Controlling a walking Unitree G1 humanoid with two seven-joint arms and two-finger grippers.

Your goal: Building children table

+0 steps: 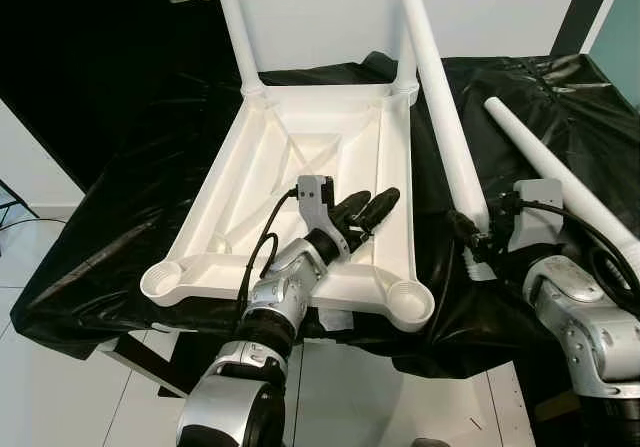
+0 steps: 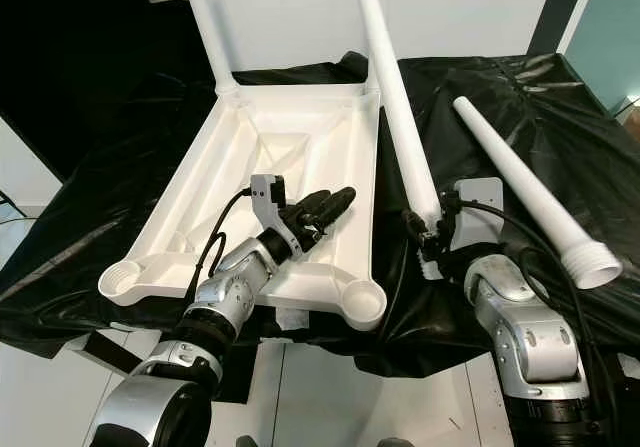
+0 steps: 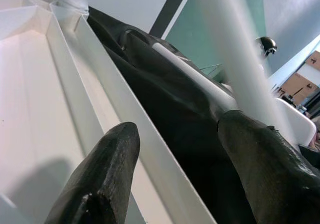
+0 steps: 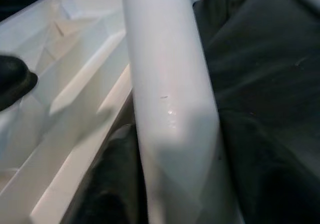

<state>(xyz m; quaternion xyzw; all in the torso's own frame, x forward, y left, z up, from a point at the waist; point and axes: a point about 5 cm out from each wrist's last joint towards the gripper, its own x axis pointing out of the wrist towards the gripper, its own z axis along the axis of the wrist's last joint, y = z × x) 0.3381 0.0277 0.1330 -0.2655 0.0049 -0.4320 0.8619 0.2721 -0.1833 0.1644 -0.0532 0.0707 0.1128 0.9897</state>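
The white table top (image 1: 250, 182) lies upside down on the black cloth, with legs standing in its two far corners (image 1: 238, 27). Its two near corner sockets (image 1: 410, 305) are empty. My left gripper (image 1: 380, 199) is open over the top, both fingers (image 3: 107, 169) inside the right rim. My right gripper (image 1: 470, 232) is shut on the lower end of a long white leg (image 1: 440, 107), which slants up and away beside the right rim. The leg (image 4: 170, 98) sits between dark fingers in the right wrist view.
A loose white leg (image 2: 520, 182) lies on the cloth at the right, its wide ringed end (image 2: 590, 265) toward me. The black cloth (image 1: 130, 187) drapes over the work table's near edge, above white floor. A dark door stands at the back left.
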